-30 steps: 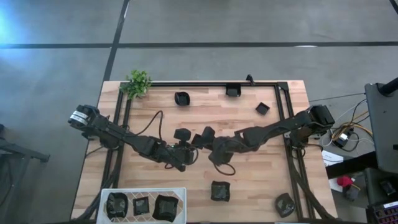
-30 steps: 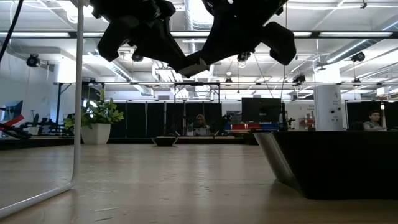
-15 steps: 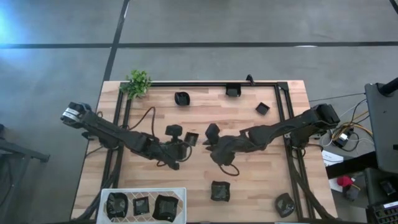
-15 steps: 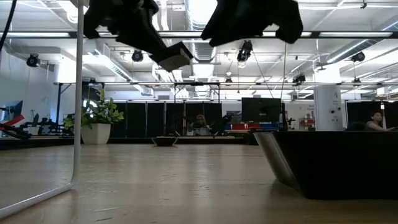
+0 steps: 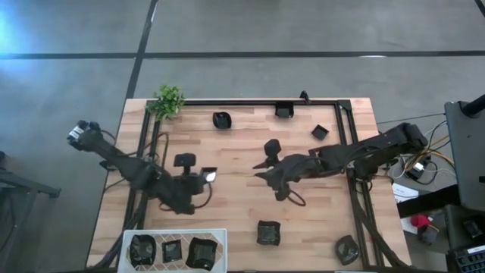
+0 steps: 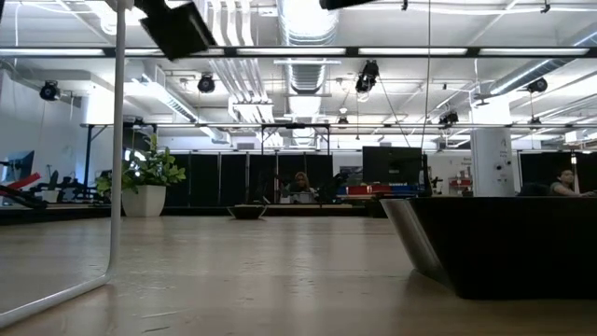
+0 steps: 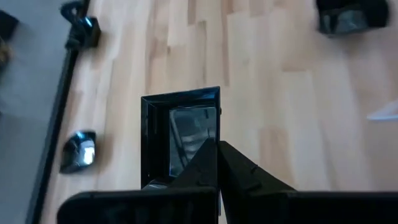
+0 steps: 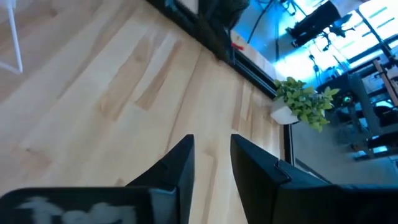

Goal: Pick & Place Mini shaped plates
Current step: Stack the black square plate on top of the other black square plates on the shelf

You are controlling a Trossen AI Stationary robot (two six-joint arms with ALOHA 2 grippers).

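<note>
A square glossy black mini plate (image 7: 179,134) hangs above the table's left middle, with my left gripper (image 7: 217,148) shut on it. In the high view it is a glinting dark square (image 5: 208,174), and in the low view it is high at the top left (image 6: 177,28). My right gripper (image 8: 211,146) stands open and empty above the table's middle (image 5: 260,174), to the right of the held plate. Other mini plates rest flat on the wood (image 5: 220,119) (image 5: 283,110) (image 5: 319,132) (image 5: 267,232) (image 5: 347,249). My left gripper pinches the square plate by one side rim (image 7: 217,127) between its two shut fingers (image 7: 239,171). The plate sticks out beyond the fingertips, lifted clear of the table and tilted.
A white wire tray (image 5: 221,233) at the near left holds three dark plates. A small green plant (image 5: 168,100) stands at the far left corner. A black frame (image 5: 250,101) runs along the far and side edges. One plate (image 6: 504,245) looms near the low camera.
The two grippers stood together at the square plate over the table's middle and have drawn apart. My left gripper has carried the plate up and toward the table's left edge, rolling as it went. My right gripper has risen and backed toward the right, without the plate.
</note>
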